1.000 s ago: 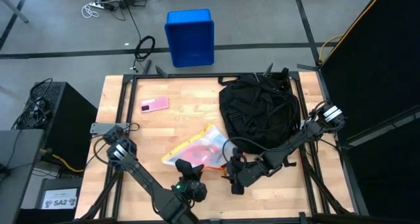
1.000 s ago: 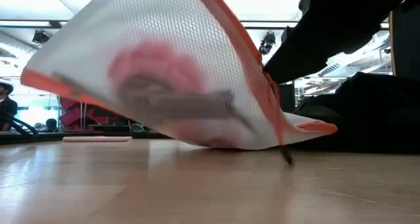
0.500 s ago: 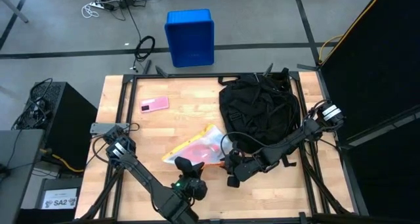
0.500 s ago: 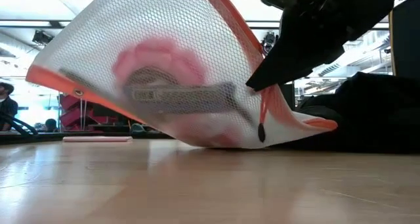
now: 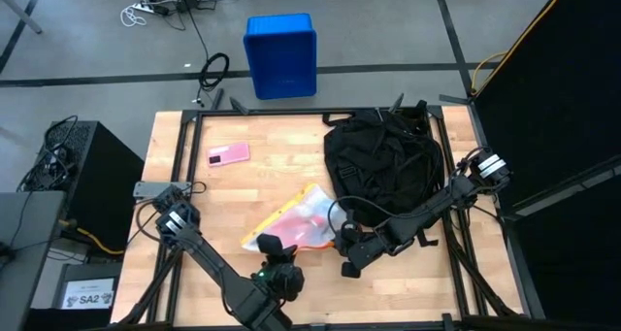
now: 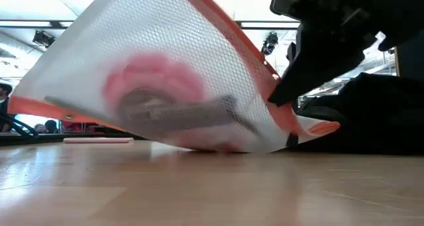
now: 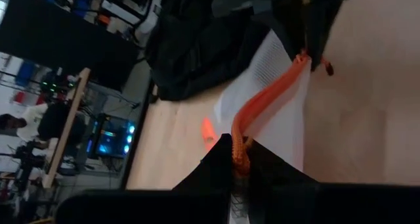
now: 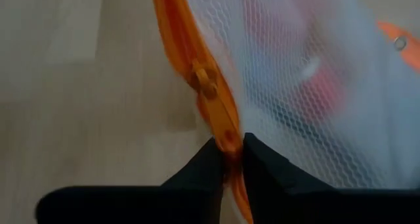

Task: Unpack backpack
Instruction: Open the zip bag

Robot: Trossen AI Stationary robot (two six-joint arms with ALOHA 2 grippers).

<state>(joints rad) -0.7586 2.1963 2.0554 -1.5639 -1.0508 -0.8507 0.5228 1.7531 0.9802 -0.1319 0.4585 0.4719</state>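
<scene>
Right wrist view alone: fingers pinching mesh pouch zipper.

blue crate, pink card

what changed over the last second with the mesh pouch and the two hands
The right hand closed onto the orange zipper edge of the mesh pouch, which tipped slightly. The left hand stayed shut on the pouch's other end. The backpack and pink item have not moved.
</scene>
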